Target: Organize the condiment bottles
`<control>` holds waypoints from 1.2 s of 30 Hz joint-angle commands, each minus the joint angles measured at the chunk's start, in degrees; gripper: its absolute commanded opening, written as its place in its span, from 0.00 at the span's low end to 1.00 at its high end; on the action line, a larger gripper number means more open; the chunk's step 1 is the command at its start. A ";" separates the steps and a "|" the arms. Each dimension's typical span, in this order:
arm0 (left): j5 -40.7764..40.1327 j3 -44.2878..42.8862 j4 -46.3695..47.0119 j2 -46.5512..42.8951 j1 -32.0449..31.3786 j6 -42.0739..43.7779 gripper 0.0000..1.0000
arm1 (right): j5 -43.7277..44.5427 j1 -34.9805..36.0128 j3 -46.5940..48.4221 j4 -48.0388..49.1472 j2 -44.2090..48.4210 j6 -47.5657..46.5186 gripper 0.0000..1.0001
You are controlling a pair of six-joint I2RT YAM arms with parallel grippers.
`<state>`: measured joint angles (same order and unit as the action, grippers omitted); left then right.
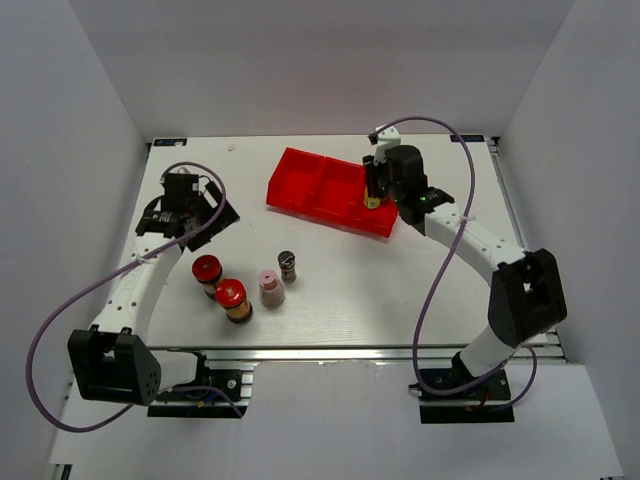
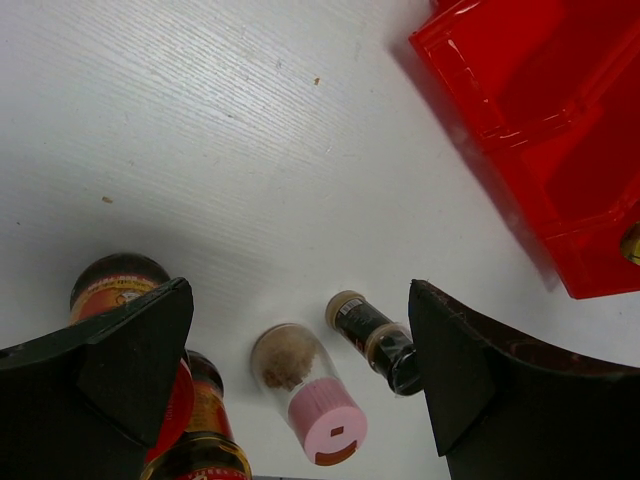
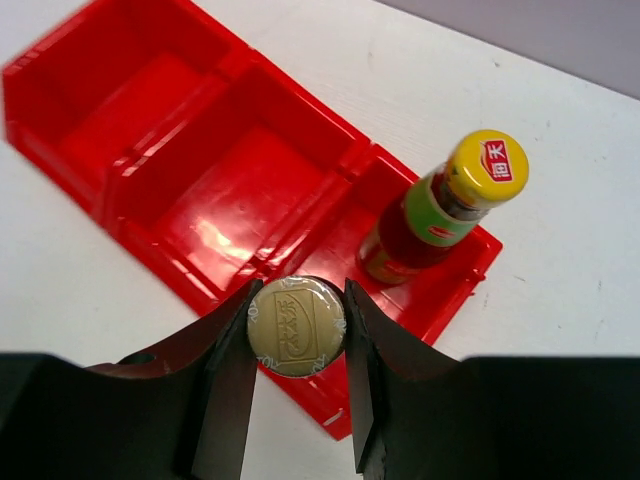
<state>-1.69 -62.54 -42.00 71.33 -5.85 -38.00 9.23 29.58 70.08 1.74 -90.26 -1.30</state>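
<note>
My right gripper is shut on the pale gold cap of a bottle and holds it over the near edge of the red tray. A yellow-capped bottle stands upright in the tray's right end compartment. In the top view my right gripper is over that end of the tray. My left gripper is open and empty, above and behind four bottles on the table. These are two red-lidded jars, a pink-capped bottle and a dark-capped bottle.
In the left wrist view the pink-capped bottle and the dark-capped bottle stand between my open fingers, with the jars at the left. The tray's middle and left compartments hold nothing. White walls enclose the table.
</note>
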 commanded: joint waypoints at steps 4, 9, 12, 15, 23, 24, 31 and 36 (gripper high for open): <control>0.29 -3.02 -0.19 0.74 0.05 0.56 0.98 | 0.53 -3.12 5.15 4.94 -3.34 -0.72 0.21; 0.02 -3.11 -0.63 1.53 0.05 0.64 0.98 | -2.02 -5.06 5.59 5.73 -6.33 0.59 0.22; 0.29 -3.29 -1.16 1.97 -0.04 0.73 0.98 | -3.87 -6.11 4.80 6.52 -7.74 2.34 0.21; 0.20 -3.11 -1.42 1.80 0.05 0.73 0.98 | -4.14 -6.55 4.18 7.23 -8.79 3.50 0.21; -0.15 -3.11 -1.77 1.71 0.05 0.91 0.98 | -5.45 -6.82 2.34 7.14 -8.88 6.39 0.28; -0.15 -3.02 -1.68 1.71 0.05 0.91 0.98 | -5.63 -6.82 1.64 7.23 -8.80 6.75 0.28; -0.15 -2.32 -1.68 1.53 0.05 0.91 0.98 | -6.42 -6.82 -0.91 7.49 -8.09 8.77 0.33; -0.15 -1.88 -1.68 0.92 0.05 0.91 0.98 | -6.60 -6.91 -1.62 6.97 -7.39 9.03 0.41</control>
<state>-1.67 -63.70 -43.48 73.82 -5.85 -37.63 3.22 22.94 68.79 5.67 -100.49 6.15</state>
